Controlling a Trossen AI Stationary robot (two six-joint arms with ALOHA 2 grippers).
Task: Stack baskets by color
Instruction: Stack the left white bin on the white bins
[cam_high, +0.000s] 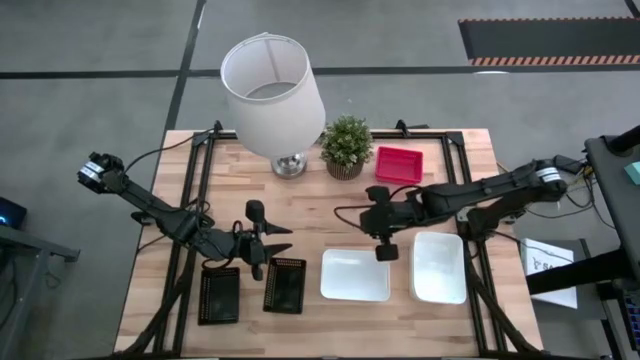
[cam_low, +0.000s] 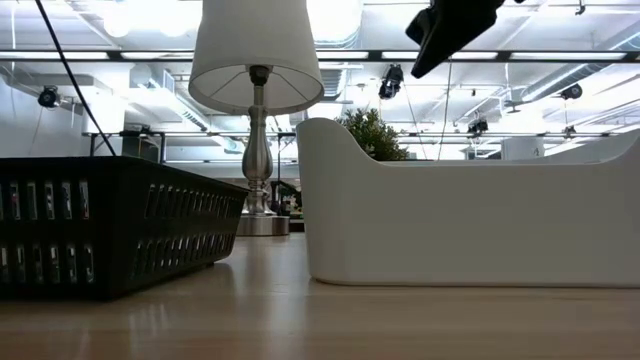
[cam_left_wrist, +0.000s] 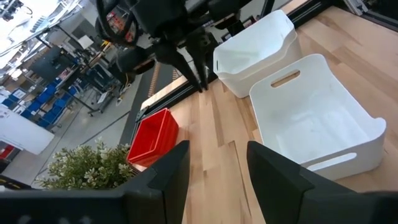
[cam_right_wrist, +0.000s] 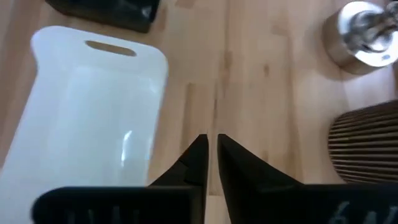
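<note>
Two white baskets (cam_high: 355, 275) (cam_high: 440, 267) sit side by side on the table near its front edge. To their left stand two black baskets (cam_high: 220, 295) (cam_high: 285, 285). A red basket (cam_high: 398, 163) rests at the back, right of the plant. My left gripper (cam_high: 268, 245) hangs open just behind the black baskets with nothing between its fingers (cam_left_wrist: 217, 165). My right gripper (cam_high: 386, 250) hovers shut and slanting down above the bare wood just behind the left white basket, holding nothing.
A white-shaded lamp (cam_high: 272, 85) on a metal base (cam_right_wrist: 364, 34) stands at the back centre. A small potted plant (cam_high: 347, 145) sits beside it. Bare wood lies between the lamp and the front row of baskets.
</note>
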